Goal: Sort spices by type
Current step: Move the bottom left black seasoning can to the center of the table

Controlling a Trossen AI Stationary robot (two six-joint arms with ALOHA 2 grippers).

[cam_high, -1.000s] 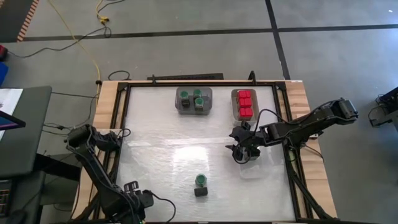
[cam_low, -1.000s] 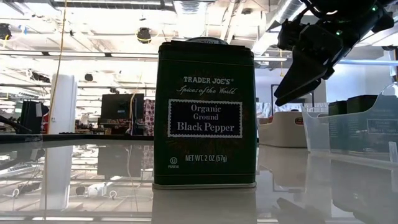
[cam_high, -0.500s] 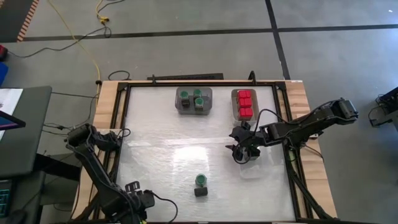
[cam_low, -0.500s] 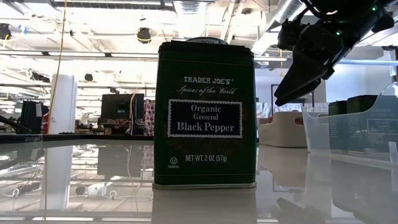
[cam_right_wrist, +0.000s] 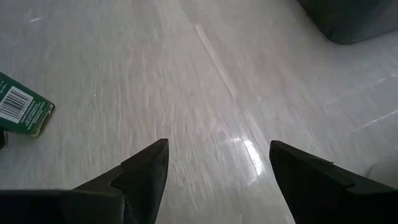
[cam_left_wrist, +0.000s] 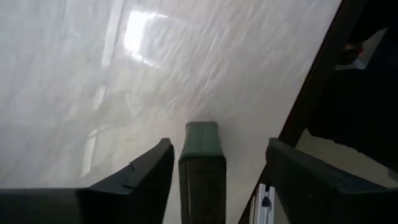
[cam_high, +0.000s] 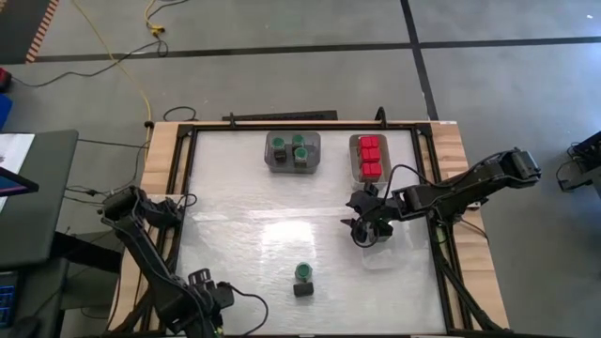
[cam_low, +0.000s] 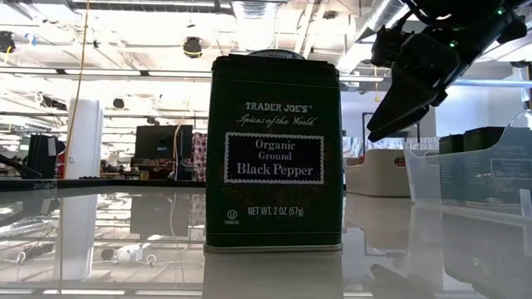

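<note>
My left gripper (cam_high: pixel 202 282) hangs at the table's near left corner, pointing down and open. A green-topped tin (cam_left_wrist: pixel 202 165) stands upright on the table between its fingers, with a gap on each side. The high view hides this tin under the arm. A black pepper tin (cam_low: pixel 274 149) stands near the front edge, seen as a dark block (cam_high: pixel 302 289), with a green-lidded jar (cam_high: pixel 302 271) just behind it. My right gripper (cam_high: pixel 368 228) hovers open at the right, nothing between its fingers (cam_right_wrist: pixel 217 162).
At the back, a grey tray (cam_high: pixel 278 161) holds several green-lidded jars, and a second tray (cam_high: pixel 356 160) holds red-topped boxes. A clear tray (cam_high: pixel 380 255) with dark blocks (cam_low: pixel 465 141) sits under my right gripper. The table's dark frame (cam_left_wrist: pixel 317 81) runs close beside my left gripper.
</note>
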